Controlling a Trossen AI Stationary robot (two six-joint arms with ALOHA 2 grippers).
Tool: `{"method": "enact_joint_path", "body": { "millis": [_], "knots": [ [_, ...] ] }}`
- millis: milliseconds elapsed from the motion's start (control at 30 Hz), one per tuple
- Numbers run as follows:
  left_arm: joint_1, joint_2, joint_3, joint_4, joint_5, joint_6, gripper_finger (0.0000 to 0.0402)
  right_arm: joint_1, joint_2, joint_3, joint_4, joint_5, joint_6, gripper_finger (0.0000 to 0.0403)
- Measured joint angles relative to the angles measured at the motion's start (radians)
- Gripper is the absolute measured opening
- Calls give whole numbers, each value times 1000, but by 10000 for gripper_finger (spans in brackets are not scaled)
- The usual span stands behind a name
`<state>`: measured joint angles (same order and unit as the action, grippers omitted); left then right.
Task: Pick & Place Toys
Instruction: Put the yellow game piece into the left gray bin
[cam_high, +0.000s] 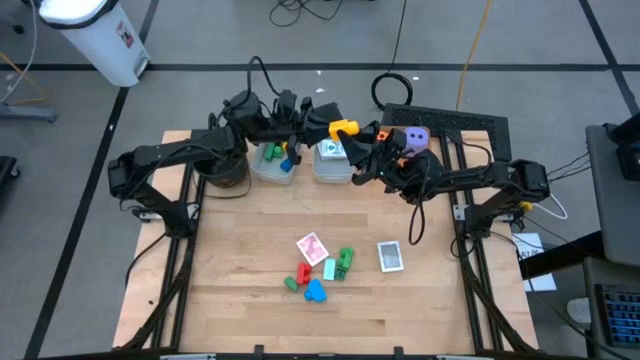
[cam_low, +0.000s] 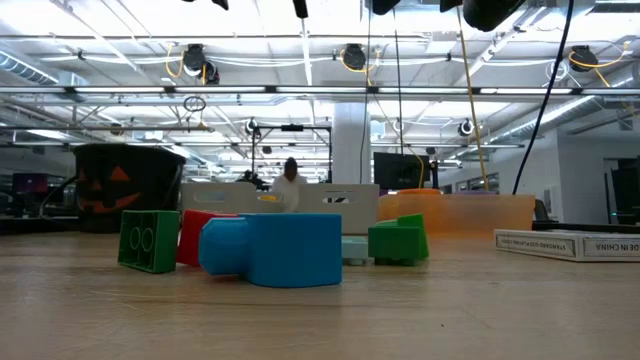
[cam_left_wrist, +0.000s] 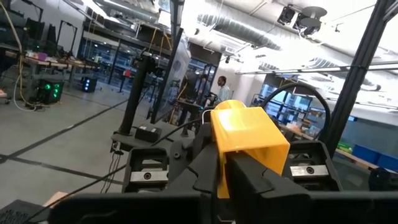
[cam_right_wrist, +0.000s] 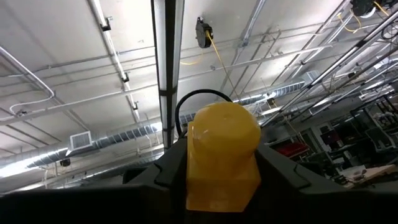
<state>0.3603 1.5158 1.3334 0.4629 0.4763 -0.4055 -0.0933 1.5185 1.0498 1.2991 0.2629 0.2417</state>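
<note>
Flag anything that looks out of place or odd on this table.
One oddity: the yellow block hangs in the air above the clear bins, with both the left tool and right tool on it at once. Nothing looks spilled or damaged.

A wooden table (cam_high: 250, 300) carries a round black pot (cam_high: 226, 170) and two clear plastic bins (cam_high: 273, 165) along its far edge, beside a flat orange tray (cam_low: 455, 212). A white bucket (cam_high: 98, 35) stands on the floor beyond; a person (cam_left_wrist: 221, 89) shows in the distant workshop.
</note>
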Motion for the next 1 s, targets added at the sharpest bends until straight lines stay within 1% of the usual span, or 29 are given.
{"method": "enact_joint_path", "body": {
  "millis": [267,367,500,667,767,867,1000],
  "knots": [
    [0,0,0,11,18,6,67,0,0,0,0,-4,0,121],
    [0,0,0,11,31,8,91,0,0,0,0,-5,-3,121],
    [7,0,0,12,46,8,135,-1,-17,0,-30,-6,-30,121],
    [28,2,0,7,63,-28,193,-14,-83,0,-170,-9,-51,121],
    [38,2,0,11,64,-51,221,-28,-136,0,-256,-8,-52,121],
    [43,2,0,13,67,-49,238,-46,-184,-1,-319,-5,-53,121],
    [47,2,0,14,88,-49,250,-77,-261,-1,-441,-5,-53,121]
  ]
}}
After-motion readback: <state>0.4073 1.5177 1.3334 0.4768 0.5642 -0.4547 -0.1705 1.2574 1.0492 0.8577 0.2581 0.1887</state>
